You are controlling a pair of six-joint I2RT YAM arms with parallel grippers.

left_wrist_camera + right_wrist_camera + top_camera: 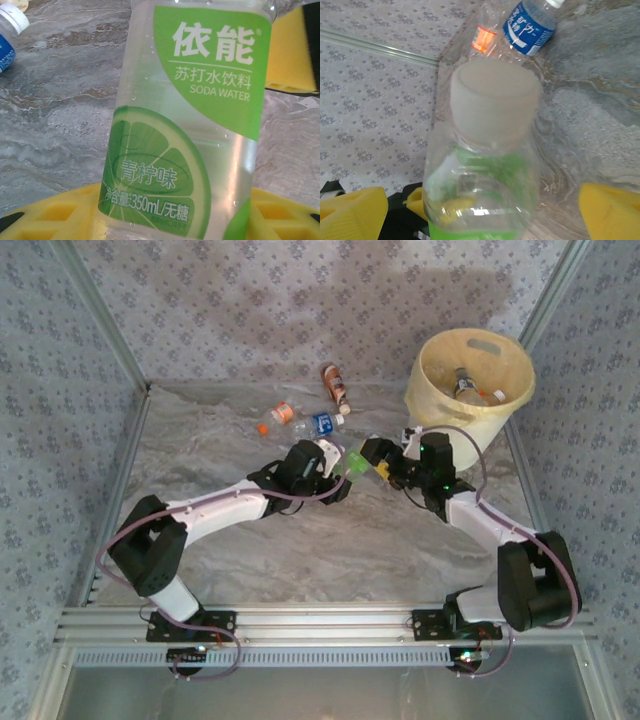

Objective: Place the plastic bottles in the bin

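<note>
Grey marbled tabletop (300,550), patterned walls (250,300). We note the left gripper (343,462) clamped, it seems, on the clear green-labelled plastic bottle (190,125), mid-table, near the pale yellow round plastic bin (430,395); the right gripper (380,460) has its yellow fingers (350,212) spread wide either side of the white cap (495,97).

green-label bottle (190,125), white cap (495,100); pale yellow bin (432,412); grey marbled table (300,550).
</note>
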